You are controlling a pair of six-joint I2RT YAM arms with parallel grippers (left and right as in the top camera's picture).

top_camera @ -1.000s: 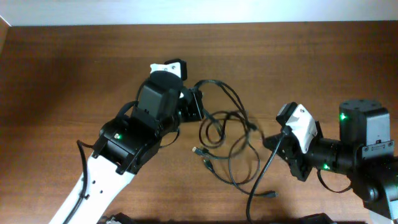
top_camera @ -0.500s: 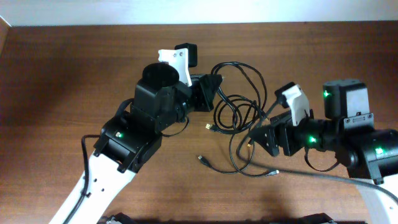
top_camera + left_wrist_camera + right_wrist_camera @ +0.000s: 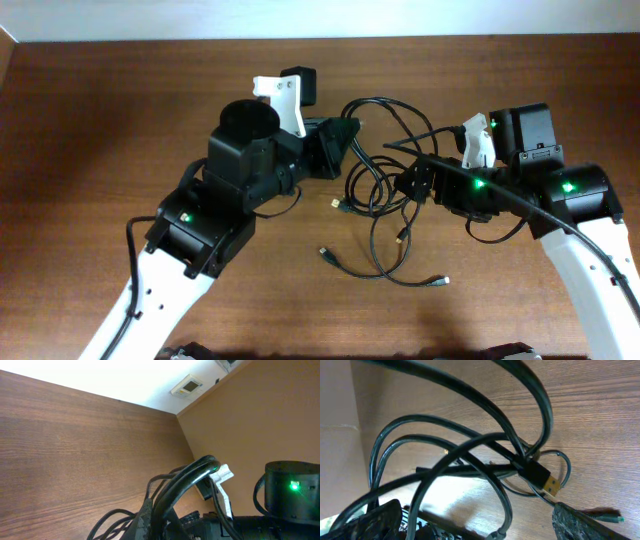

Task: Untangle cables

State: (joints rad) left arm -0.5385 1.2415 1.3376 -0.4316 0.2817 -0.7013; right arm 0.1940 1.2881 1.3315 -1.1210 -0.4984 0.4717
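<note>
claws: two
left claw: clamped on a bundle of strands at the tangle's upper left
cables: one black tangle between both claws; strand count unclear; lower loops on the bench; four plug tips show
right claw: fingers spread; loops between them

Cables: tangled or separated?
Tangled. In the right wrist view the cables loop over and cross each other around a gold-tipped plug.
</note>
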